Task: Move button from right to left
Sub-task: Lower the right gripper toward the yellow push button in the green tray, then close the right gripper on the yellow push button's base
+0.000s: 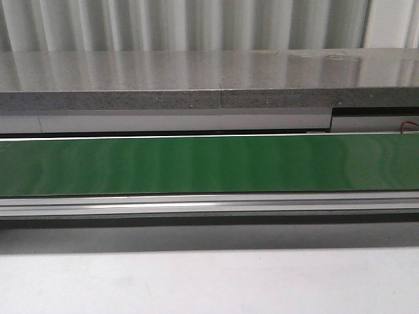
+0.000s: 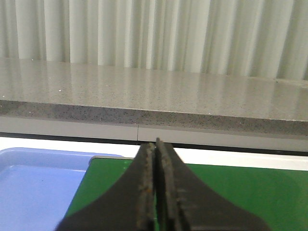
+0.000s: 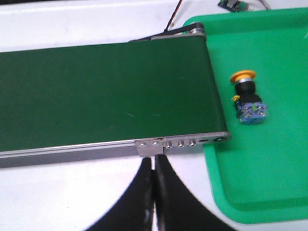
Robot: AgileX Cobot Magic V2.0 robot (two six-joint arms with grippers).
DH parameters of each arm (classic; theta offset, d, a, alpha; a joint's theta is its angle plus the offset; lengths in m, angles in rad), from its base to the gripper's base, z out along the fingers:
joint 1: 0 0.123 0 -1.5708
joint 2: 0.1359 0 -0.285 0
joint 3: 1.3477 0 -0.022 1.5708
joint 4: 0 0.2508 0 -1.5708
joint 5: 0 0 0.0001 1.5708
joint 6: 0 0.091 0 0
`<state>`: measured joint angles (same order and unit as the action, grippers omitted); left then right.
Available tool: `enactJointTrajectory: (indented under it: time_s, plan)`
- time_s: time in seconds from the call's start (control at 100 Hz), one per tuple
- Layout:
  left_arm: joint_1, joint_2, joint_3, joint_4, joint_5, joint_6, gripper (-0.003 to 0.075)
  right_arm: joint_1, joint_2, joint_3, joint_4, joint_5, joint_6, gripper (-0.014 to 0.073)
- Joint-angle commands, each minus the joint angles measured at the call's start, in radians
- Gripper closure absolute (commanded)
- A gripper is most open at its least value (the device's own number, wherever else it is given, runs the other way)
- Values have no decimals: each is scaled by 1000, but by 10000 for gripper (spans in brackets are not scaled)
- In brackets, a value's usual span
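Button (image 3: pixel 248 98): markings on block too small to read
Belt (image 1: pixel 209 165): no lettering
Tray (image 3: pixel 269 183): no lettering

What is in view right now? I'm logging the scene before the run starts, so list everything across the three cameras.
button: one, orange-yellow cap, dark collar, blue-grey block; lying on its side in the green tray.
green tray: one, green; at the belt's end.
conveyor belt: one, dark green; across the table.
blue bin: one, light blue; at the belt's other end.
stone ledge: one, grey speckled; behind the belt.
left gripper: black, shut, empty.
right gripper: black, shut, empty.
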<state>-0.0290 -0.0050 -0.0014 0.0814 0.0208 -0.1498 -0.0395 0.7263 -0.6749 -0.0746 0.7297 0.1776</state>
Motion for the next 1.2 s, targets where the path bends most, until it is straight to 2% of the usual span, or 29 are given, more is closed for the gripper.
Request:
enactJointTrajectory:
  time_s: [0.0, 0.06, 0.13, 0.2, 0.32, 0.39, 0.63, 0.81, 1.04, 1.19]
  plan:
    - [3, -35, 23, -8, -75, -3, 740, -6, 36, -36, 9, -45, -6, 659]
    - [3, -35, 23, -8, -75, -3, 740, -6, 54, -36, 9, -27, -6, 653]
    - [3, -35, 23, -8, -75, -3, 740, -6, 71, -36, 9, -17, -6, 595]
    - [3, -35, 23, -8, -75, -3, 740, -6, 75, -36, 9, -17, -6, 465]
    - [3, -35, 23, -8, -75, -3, 740, -6, 75, -35, 17, -13, -5, 158]
    - [3, -35, 23, -8, -75, -3, 740, -6, 78, -35, 41, -12, -5, 53]
    - [3, -35, 23, -8, -75, -3, 740, -10, 186, -114, 43, 33, -4, 67]
    - [3, -35, 23, -8, -75, -3, 740, -85, 319, -264, 25, 38, -15, 67]
    - [3, -35, 23, -8, -75, -3, 740, -233, 518, -431, 31, 106, -153, 67]
    - [3, -35, 23, -8, -75, -3, 740, -297, 606, -441, 68, 33, -247, 67]
